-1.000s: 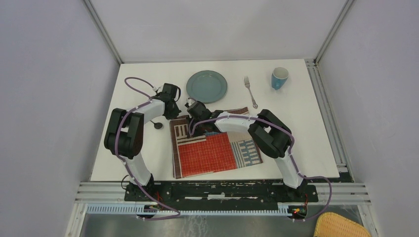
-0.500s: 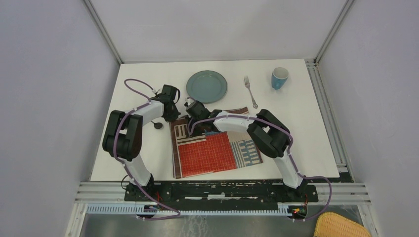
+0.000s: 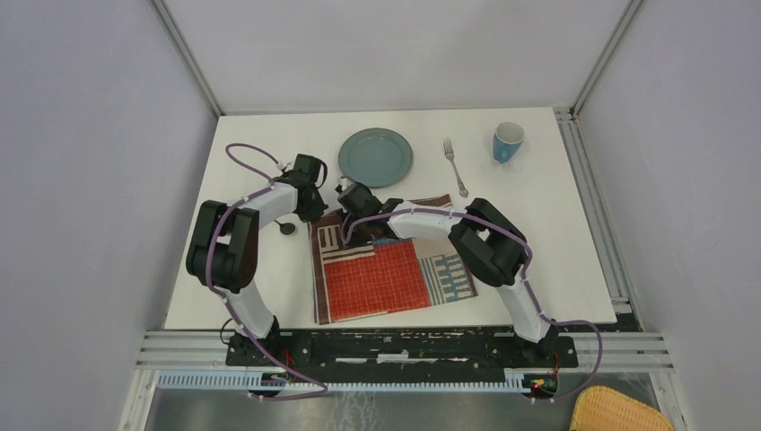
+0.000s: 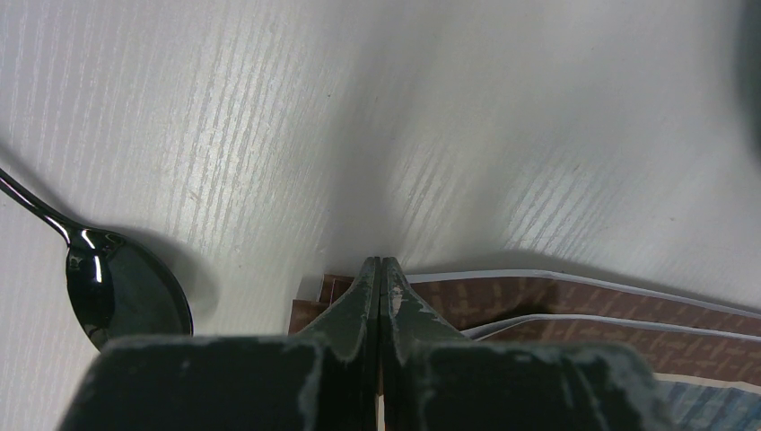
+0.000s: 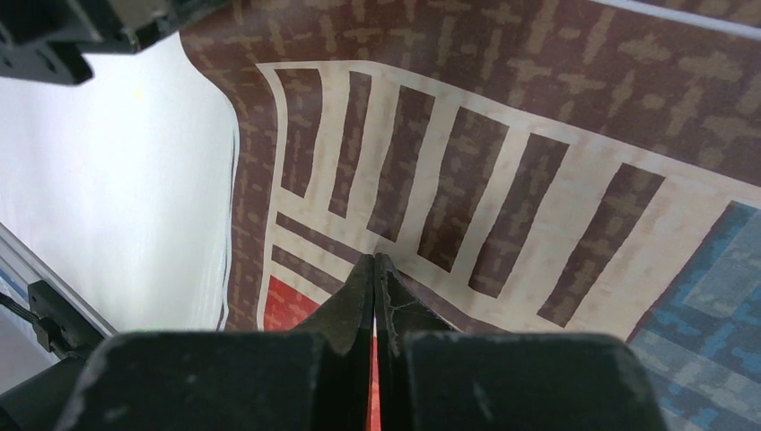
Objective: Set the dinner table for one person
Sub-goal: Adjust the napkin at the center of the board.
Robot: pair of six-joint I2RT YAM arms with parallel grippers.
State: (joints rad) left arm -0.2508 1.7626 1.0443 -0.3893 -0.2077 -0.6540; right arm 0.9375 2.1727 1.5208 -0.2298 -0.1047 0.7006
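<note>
Both arms have edged slightly leftward. Left gripper, pressed together, sits at the far-left corner of the placemat, nearer it than the right gripper, likewise shut over the stripes. Placemat lies near-centre on the dinner table, long axis left-right.

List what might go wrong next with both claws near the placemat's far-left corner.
The left claw and right claw sit shut and crowded together; they might collide. The spoon lies close beside that corner, so a tug on the placemat may knock it. The cloth's far edge looks layered and could bunch.
</note>
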